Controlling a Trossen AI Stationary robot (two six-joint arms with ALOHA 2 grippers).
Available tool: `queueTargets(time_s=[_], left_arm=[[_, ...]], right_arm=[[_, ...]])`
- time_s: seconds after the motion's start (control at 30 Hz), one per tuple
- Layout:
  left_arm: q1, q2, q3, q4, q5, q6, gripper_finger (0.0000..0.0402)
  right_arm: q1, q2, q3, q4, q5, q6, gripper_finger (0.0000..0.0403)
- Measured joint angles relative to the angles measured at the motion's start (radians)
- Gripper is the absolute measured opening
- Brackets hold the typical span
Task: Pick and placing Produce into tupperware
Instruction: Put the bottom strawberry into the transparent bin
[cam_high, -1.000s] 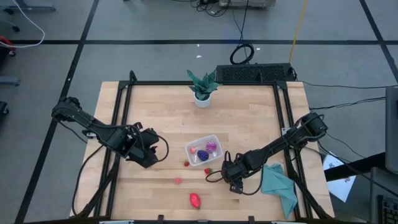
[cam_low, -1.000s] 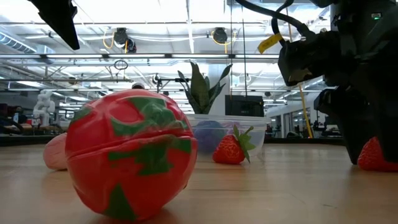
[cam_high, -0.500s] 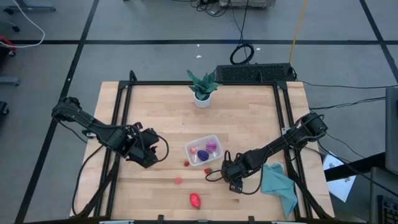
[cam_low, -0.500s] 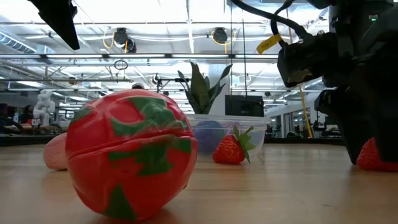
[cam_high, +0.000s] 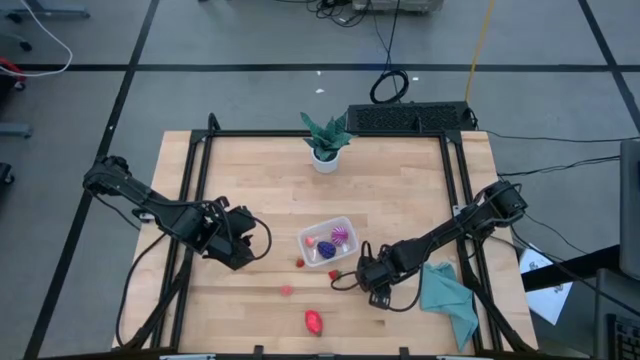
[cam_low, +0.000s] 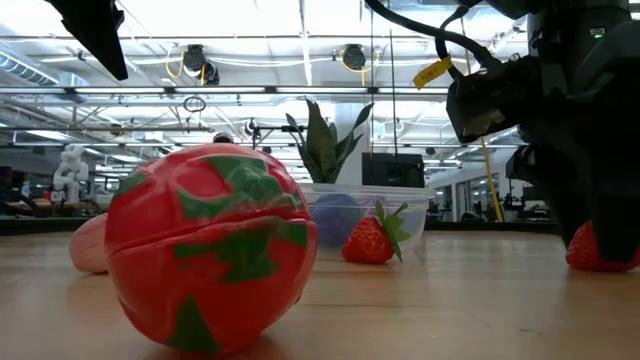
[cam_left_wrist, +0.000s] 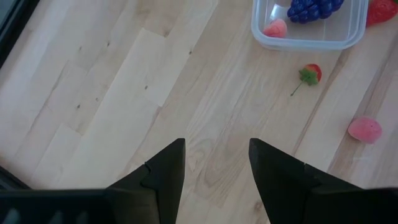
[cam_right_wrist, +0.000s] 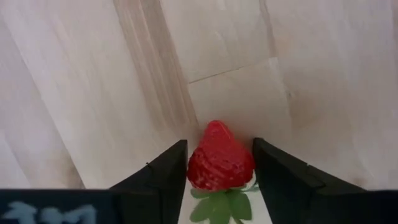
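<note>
The right gripper (cam_right_wrist: 217, 165) sits low on the wooden table (cam_high: 400, 200), its two dark fingers (cam_right_wrist: 160, 174) pressed against the sides of a small red toy strawberry (cam_right_wrist: 219, 163) (green leaves toward the wrist), just beside the clear rounded-corner plastic container (cam_high: 327, 241). That container holds a purple grape cluster (cam_left_wrist: 314, 9) and a pink fruit (cam_left_wrist: 276, 28). The left gripper (cam_left_wrist: 214, 168) hovers over bare boards with its fingers partly apart, holding nothing. Another small strawberry (cam_left_wrist: 310, 74) and a pink fruit (cam_left_wrist: 364, 129) lie near the container.

wooden table (cam_high: 400, 200), tupperware (cam_high: 345, 226), produce (cam_high: 315, 321), cloth (cam_high: 447, 297)
</note>
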Motion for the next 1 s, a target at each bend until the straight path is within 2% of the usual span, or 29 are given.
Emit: queueTargets(time_s=[0.23, 0.77, 1.0], left_arm=[[0.000, 0.000, 0.000, 0.003, 0.000, 0.000, 0.0184], [0.000, 0.000, 0.000, 0.003, 0.000, 0.001, 0.0184], [0.000, 0.000, 0.000, 0.003, 0.000, 0.001, 0.0184]], right_arm=[[0.001, -0.004, -0.001, -0.001, -0.021, 0.001, 0.0149], [-0.006, -0.007, 0.002, 0.000, -0.026, -0.007, 0.0152], [-0.032, -0.069, 0.002, -0.019, -0.031, -0.026, 0.0152]])
